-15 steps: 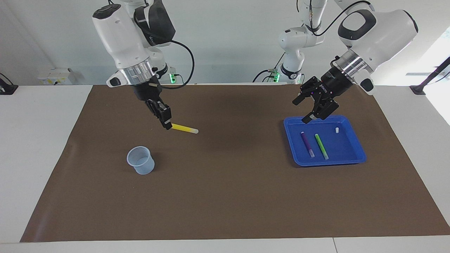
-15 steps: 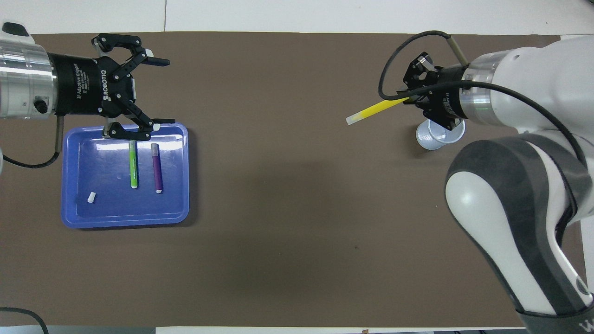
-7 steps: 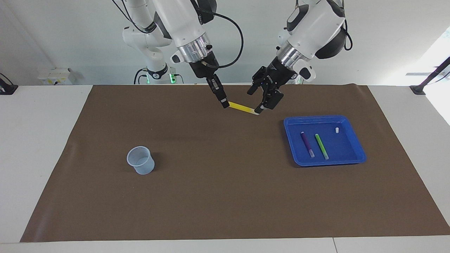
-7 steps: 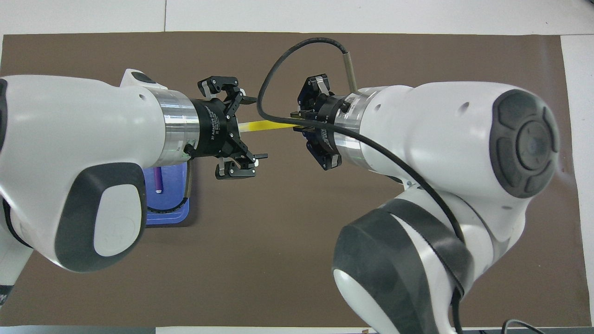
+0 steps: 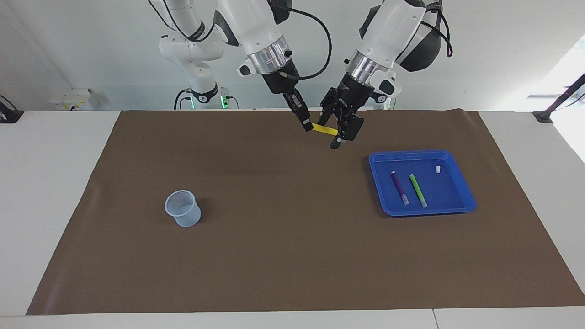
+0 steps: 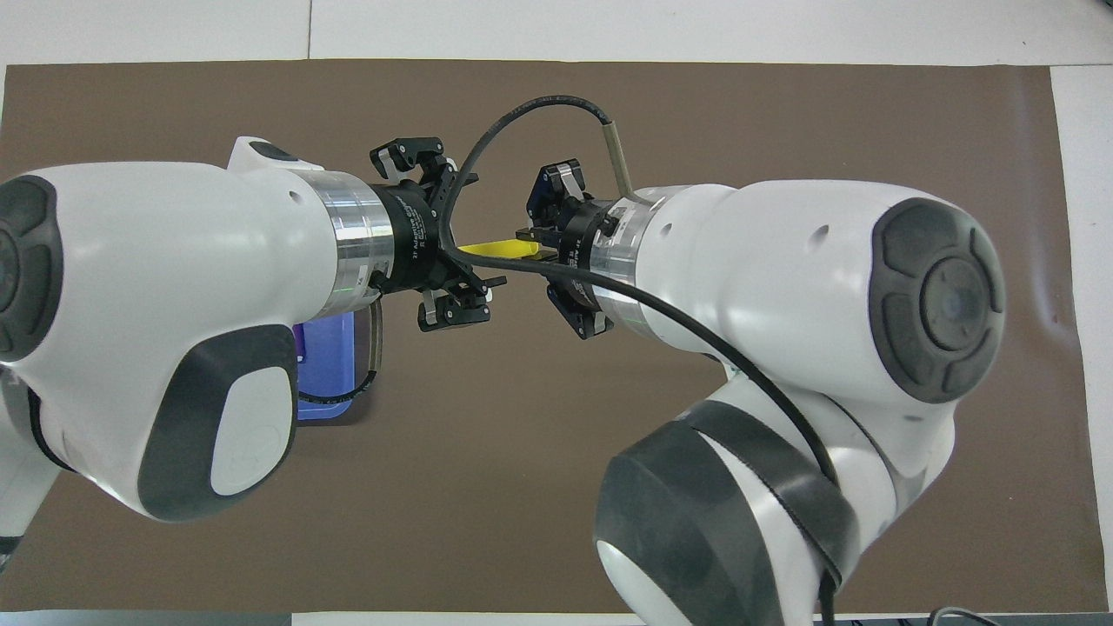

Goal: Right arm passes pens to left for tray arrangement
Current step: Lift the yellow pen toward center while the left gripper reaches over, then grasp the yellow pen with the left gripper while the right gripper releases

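My right gripper (image 5: 308, 126) is shut on one end of the yellow pen (image 5: 325, 130), held nearly level in the air over the mat's middle, a little toward the edge away from the robots. My left gripper (image 5: 332, 133) is open, and the pen's free end lies between its fingers without either closing on it. In the overhead view the yellow pen (image 6: 500, 249) bridges the left gripper (image 6: 480, 233) and the right gripper (image 6: 536, 252). The purple pen (image 5: 399, 187) and the green pen (image 5: 417, 190) lie side by side in the blue tray (image 5: 379, 161), toward the left arm's end.
A small white cap-like piece (image 5: 438, 169) lies in the tray's corner. A translucent bluish cup (image 5: 183, 209) stands upright on the brown mat (image 5: 292, 256) toward the right arm's end. In the overhead view the arms hide most of the tray (image 6: 329, 365).
The right gripper carried the yellow pen from beside the cup to the middle. The left gripper left the tray to meet it, and the pen's free end slid between its open fingers.
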Controlling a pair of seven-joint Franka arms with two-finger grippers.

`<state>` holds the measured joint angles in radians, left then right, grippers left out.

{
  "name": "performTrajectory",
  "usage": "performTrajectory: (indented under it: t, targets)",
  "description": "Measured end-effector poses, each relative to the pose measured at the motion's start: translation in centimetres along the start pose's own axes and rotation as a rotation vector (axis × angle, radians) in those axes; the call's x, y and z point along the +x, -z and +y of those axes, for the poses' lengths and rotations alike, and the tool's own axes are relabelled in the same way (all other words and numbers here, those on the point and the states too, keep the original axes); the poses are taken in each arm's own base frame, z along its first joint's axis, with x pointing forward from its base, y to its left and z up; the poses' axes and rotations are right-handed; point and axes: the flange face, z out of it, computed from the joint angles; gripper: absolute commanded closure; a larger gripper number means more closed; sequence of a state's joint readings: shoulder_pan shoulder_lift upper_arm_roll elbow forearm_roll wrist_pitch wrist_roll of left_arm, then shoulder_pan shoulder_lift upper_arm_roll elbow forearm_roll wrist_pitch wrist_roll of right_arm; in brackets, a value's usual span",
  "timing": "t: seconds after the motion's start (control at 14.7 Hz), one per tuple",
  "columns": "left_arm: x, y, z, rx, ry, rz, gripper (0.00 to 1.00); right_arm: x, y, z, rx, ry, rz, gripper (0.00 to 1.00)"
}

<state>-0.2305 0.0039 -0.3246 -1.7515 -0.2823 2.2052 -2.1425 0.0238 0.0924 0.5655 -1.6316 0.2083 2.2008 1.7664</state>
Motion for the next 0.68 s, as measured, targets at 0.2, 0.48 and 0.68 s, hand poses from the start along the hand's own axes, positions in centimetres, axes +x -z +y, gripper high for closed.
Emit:
performTrajectory:
  t: [0.2,0.48,0.68]
  targets:
    - [0.09,-0.06,0.02,-0.004,-0.007,0.009,0.18,0.01,0.00,-0.02,0.000,0.000,0.000,1.00]
    - [0.23,-0.10,0.08,-0.011,-0.014,0.021,0.42,0.02,-0.02,-0.02,0.000,0.000,0.000,1.00]
    - [0.22,-0.15,0.02,-0.009,-0.016,0.024,0.51,0.10,0.02,-0.21,0.010,0.001,0.001,1.00]
